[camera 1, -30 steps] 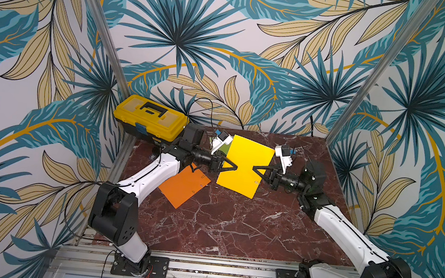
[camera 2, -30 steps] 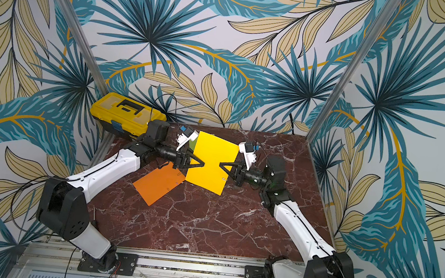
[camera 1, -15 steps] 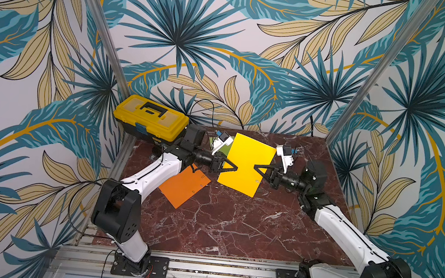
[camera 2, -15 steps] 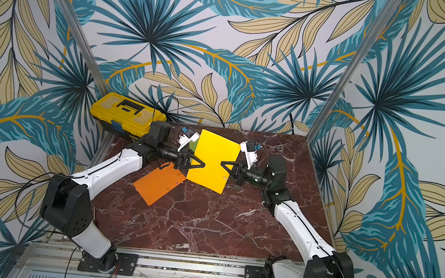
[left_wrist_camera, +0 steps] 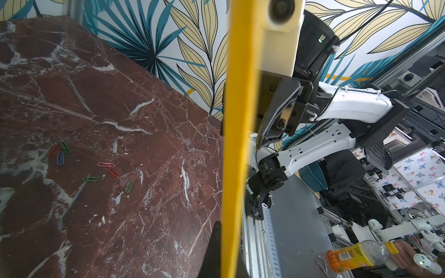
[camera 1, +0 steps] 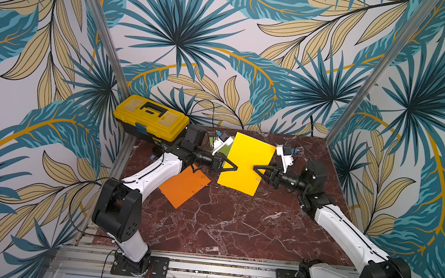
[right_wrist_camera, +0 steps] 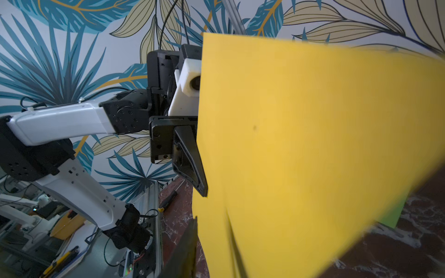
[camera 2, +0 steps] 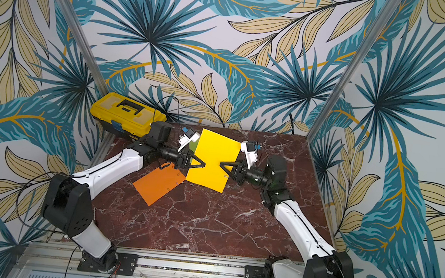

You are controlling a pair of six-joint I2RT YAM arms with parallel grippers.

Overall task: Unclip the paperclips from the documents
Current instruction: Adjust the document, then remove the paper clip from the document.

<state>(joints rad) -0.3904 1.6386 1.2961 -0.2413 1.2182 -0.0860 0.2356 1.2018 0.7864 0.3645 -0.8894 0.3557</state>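
Note:
A golden yellow document (camera 1: 245, 162) is held up off the marble between both arms. My left gripper (camera 1: 236, 168) is shut on its left edge; in the left wrist view the sheet (left_wrist_camera: 237, 144) runs straight out between the jaws. My right gripper (camera 1: 254, 167) is at the right edge with its jaws a little apart, one finger (left_wrist_camera: 277, 113) on each side of the sheet. A small paperclip (camera 1: 258, 179) sits near the sheet's lower right edge. The orange document (camera 1: 182, 187) lies flat with a paperclip (camera 1: 203, 177) on it. A lime green document (camera 1: 225, 145) peeks out behind. Several loose coloured paperclips (left_wrist_camera: 106, 165) lie on the table.
A yellow toolbox (camera 1: 151, 119) stands at the table's back left corner behind my left arm. A screwdriver (right_wrist_camera: 168, 201) lies on the marble table (camera 1: 234, 225) near the left edge. Walls with metal posts enclose three sides.
My left gripper has closed on the yellow sheet's left edge. The right gripper's jaws have loosened from shut. The sheet has barely moved.

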